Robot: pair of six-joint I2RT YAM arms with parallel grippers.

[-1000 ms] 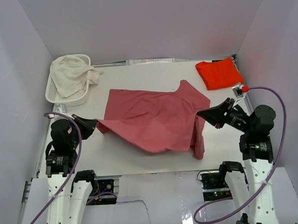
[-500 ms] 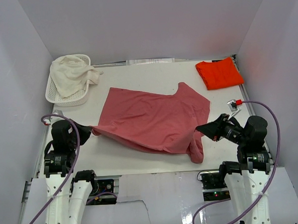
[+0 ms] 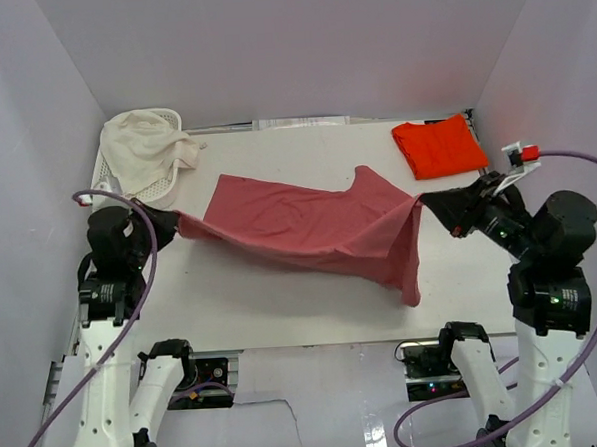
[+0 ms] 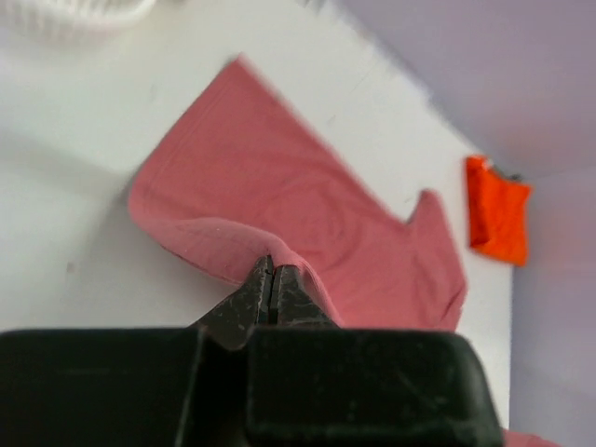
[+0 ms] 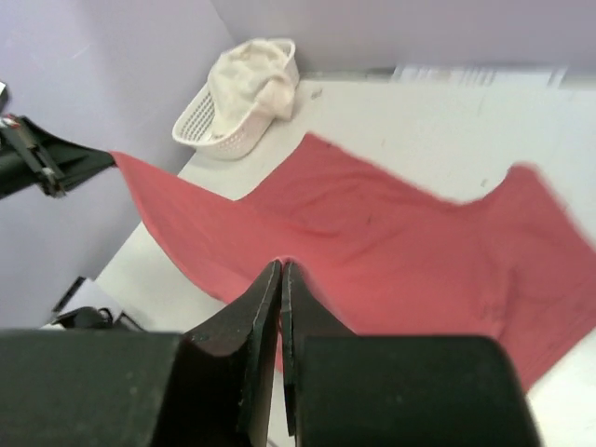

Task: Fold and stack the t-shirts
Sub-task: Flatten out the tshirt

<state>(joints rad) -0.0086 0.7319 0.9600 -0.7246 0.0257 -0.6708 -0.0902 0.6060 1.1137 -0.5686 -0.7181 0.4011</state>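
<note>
The left gripper points right, jaws pinched tight on a corner of the rose shirt. The right gripper points left toward it, jaws likewise clamped on that shirt. Both arms stand tall, elbows bent.

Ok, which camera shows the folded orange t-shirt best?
Top external: the orange t-shirt lies whole and unobstructed at the far right. The left wrist view catches it only small and blurred near its right edge; the right wrist view does not show it.
</note>
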